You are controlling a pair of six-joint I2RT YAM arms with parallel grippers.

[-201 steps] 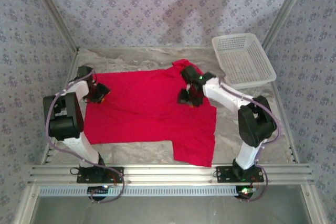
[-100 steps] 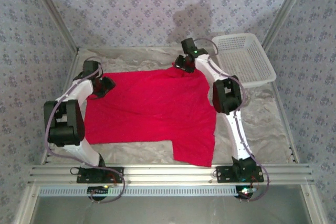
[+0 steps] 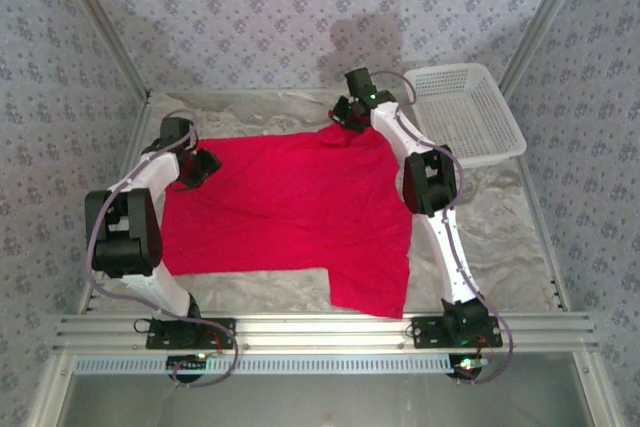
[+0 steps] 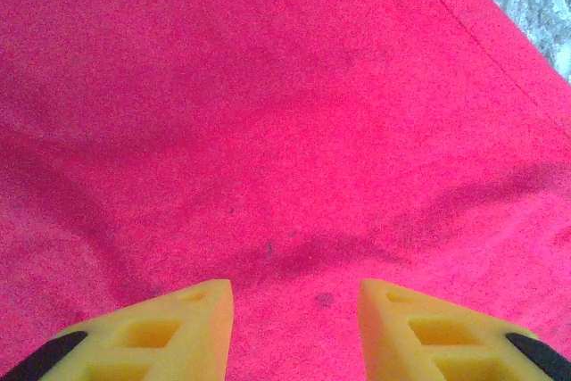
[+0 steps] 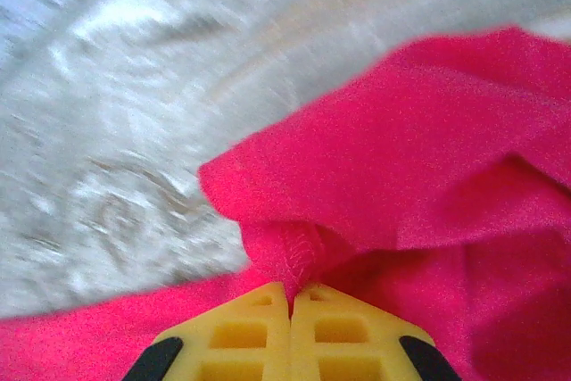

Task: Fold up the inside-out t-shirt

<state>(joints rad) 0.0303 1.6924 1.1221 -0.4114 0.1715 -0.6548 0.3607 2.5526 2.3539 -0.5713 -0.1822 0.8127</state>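
The inside-out t-shirt (image 3: 290,207) lies spread flat and bright red over the middle of the table. My left gripper (image 3: 205,165) hovers at its far left corner. In the left wrist view the left gripper (image 4: 294,296) is open, its yellow fingertips (image 4: 192,323) apart over flat red cloth (image 4: 268,131). My right gripper (image 3: 343,115) reaches to the shirt's far edge, where a bunched sleeve sticks out. In the right wrist view the right gripper (image 5: 291,290) is shut on a stitched fold of the red cloth (image 5: 401,176).
A white mesh basket (image 3: 465,112) stands at the back right, close to the right arm's forearm. Crinkled pale table covering (image 3: 500,237) shows to the right of the shirt. An aluminium rail (image 3: 320,329) runs along the near edge.
The right arm swung from the shirt's middle to its far edge and closed on the sleeve fold. The left gripper shifted slightly farther back.
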